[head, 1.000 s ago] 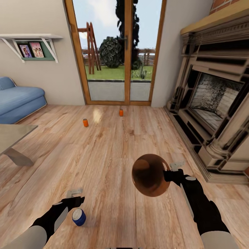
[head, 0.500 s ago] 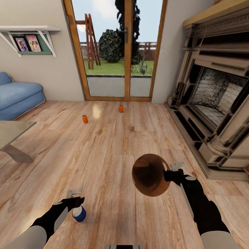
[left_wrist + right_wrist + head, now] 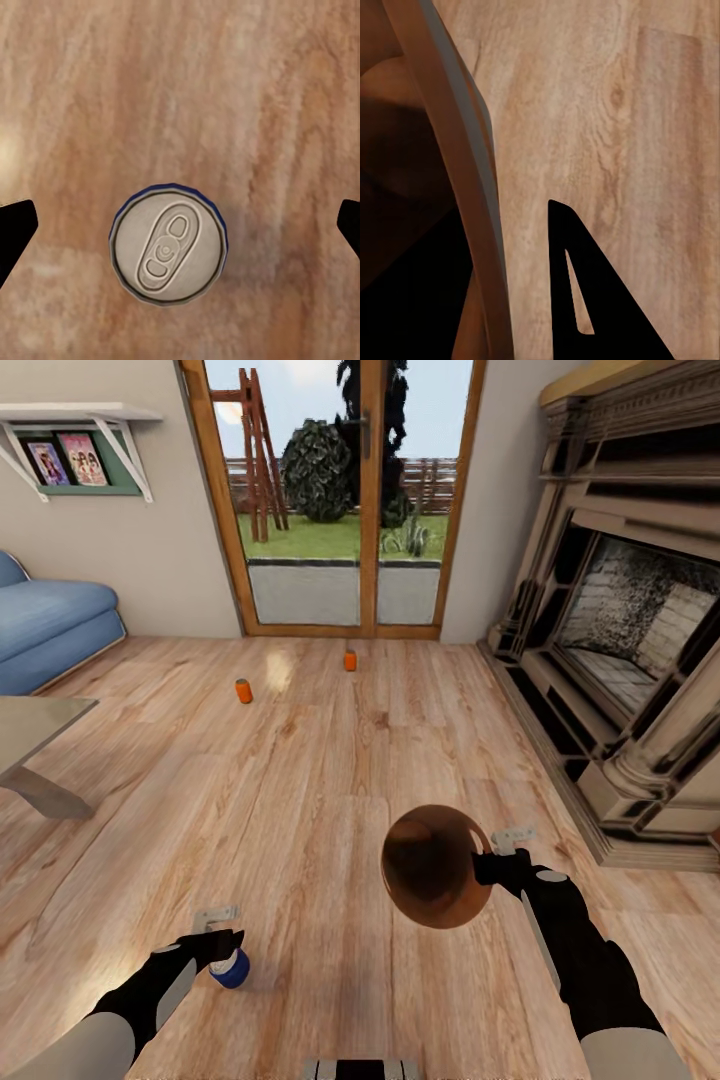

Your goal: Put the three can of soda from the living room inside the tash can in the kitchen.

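A dark blue can of soda (image 3: 231, 968) stands upright on the wood floor, directly under my left gripper (image 3: 222, 930). In the left wrist view its pale top (image 3: 169, 244) lies between the two fingertips of the left gripper (image 3: 180, 225), which is open and wide of it. My right gripper (image 3: 487, 857) is shut on the rim of the tash can (image 3: 435, 865), held above the floor with its brown inside facing the head camera. The rim (image 3: 457, 187) runs past one finger (image 3: 585, 285). Two orange cans of soda (image 3: 243, 691) (image 3: 350, 660) stand farther off near the glass doors.
This is the living room: a blue sofa (image 3: 50, 625) and a low table (image 3: 30, 735) are at the left. A stone fireplace (image 3: 620, 640) lines the right side. Wooden-framed glass doors (image 3: 340, 500) stand ahead, and a wall shelf (image 3: 75, 430) hangs at upper left.
The whole head view has shifted, so the room sits higher in the picture. The blue can has come in closer under the left fingers. The right gripper still holds the bin the same way.
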### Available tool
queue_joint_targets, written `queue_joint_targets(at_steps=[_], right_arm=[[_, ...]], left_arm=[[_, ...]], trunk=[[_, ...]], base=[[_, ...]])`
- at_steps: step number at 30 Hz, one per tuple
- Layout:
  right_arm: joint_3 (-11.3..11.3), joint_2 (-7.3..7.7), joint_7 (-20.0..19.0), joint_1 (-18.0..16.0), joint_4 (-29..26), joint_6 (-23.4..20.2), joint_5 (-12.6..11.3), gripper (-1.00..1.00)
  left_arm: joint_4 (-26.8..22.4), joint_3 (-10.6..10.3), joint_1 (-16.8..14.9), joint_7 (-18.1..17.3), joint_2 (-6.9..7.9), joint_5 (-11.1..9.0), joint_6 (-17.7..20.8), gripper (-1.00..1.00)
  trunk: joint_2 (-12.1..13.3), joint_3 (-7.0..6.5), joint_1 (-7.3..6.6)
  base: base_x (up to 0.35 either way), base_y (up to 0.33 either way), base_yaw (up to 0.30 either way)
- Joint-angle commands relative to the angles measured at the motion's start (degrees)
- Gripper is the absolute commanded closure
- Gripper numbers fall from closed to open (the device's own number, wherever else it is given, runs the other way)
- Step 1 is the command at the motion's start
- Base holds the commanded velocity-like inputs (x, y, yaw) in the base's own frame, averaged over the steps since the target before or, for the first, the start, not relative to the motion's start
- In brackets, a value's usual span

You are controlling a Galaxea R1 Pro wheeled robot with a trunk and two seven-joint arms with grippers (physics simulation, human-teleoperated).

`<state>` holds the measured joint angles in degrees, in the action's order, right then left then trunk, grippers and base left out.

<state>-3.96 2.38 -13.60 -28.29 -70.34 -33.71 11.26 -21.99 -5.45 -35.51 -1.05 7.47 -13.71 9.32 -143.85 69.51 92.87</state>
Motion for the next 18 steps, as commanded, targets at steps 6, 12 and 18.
queue_joint_targets(at_steps=[6,12,18], right_arm=[[0.01,-0.01,-0.02,-0.02,-0.07,-0.04,-0.53,1.00],[0.01,-0.01,-0.02,-0.02,-0.07,-0.04,-0.53,1.00],[0.02,-0.01,-0.02,-0.01,-0.06,-0.04,-0.54,1.00]], left_arm=[[-0.02,0.00,0.00,-0.03,0.00,0.00,0.00,-1.00],[-0.03,0.00,0.00,-0.03,0.00,0.00,-0.13,-1.00],[-0.02,0.00,0.00,-0.06,0.00,0.00,-0.17,-1.00]], trunk=[[-0.05,0.66,0.07],[-0.05,0.66,0.07],[-0.13,1.99,0.22]], base=[[0.000,0.000,0.000],[0.000,0.000,0.000],[0.000,0.000,0.000]])
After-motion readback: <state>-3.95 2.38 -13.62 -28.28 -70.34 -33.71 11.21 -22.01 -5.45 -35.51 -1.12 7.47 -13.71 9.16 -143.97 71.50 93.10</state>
